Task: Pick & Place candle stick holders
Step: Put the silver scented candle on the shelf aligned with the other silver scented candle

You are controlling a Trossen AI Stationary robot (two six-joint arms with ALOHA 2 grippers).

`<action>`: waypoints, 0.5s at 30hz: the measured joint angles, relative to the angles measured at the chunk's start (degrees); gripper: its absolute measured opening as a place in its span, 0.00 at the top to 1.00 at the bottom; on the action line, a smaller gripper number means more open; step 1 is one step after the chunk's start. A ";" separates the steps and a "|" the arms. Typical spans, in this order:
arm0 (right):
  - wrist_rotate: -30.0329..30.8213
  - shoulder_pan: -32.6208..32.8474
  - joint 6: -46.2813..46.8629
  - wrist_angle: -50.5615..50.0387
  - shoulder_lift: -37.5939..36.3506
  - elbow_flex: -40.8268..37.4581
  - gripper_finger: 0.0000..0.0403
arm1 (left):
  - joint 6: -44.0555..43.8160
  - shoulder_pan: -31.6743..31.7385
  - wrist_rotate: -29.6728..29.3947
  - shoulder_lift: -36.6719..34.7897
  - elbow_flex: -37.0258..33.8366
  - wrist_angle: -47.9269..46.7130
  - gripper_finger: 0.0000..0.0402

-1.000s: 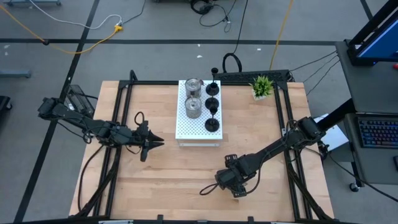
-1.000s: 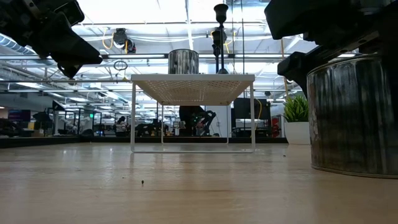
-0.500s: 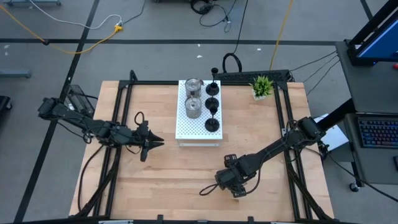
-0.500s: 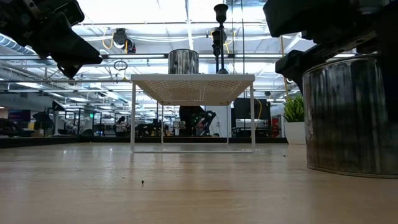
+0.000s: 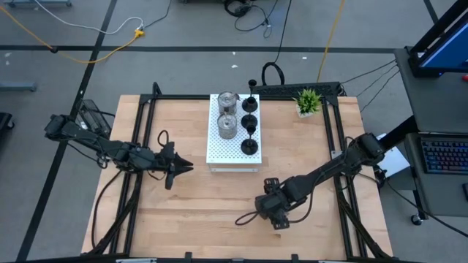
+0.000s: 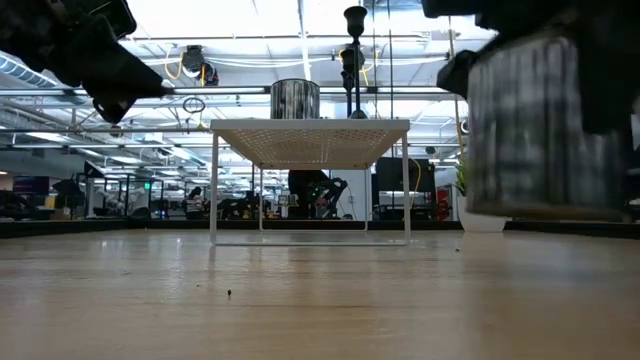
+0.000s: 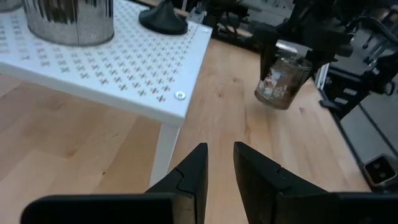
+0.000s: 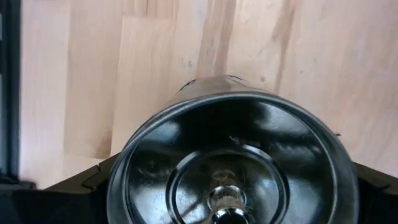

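silver holder carried by the right gripper [image 5: 272, 212], clear of the bench [image 5: 183, 212].
its jaws are pinched on the silver candle stick holder [image 6: 540, 125]; a lift onto the white board [image 5: 232, 142] is called for next. left gripper [image 7: 217, 163] is held beside the board, jaws slightly parted.

One camera looks straight down on the whole light wooden table [image 5: 183, 212]. Another sits at tabletop level, facing the room. Wrist cameras look close past their fingers. High, low and left-wrist views share the white perforated rectangular board [image 5: 219, 150] [image 6: 310, 135] [image 7: 106, 68].

Three silver holders [image 5: 227, 126], three black holders [image 5: 249, 123], one plant [image 5: 308, 100].
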 joint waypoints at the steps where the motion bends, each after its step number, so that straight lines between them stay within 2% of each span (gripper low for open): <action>1: -0.01 -0.15 0.42 0.22 -0.45 0.00 0.13 | -0.01 0.02 0.01 0.00 0.00 0.51 0.80; 7: 0.01 -0.99 2.50 0.41 -2.88 1.24 0.13 | -0.04 0.00 0.00 0.00 0.00 4.24 0.80; 15: 0.15 -2.29 2.72 -0.55 -3.08 8.96 0.13 | -3.85 0.01 -0.08 0.00 0.00 9.53 0.80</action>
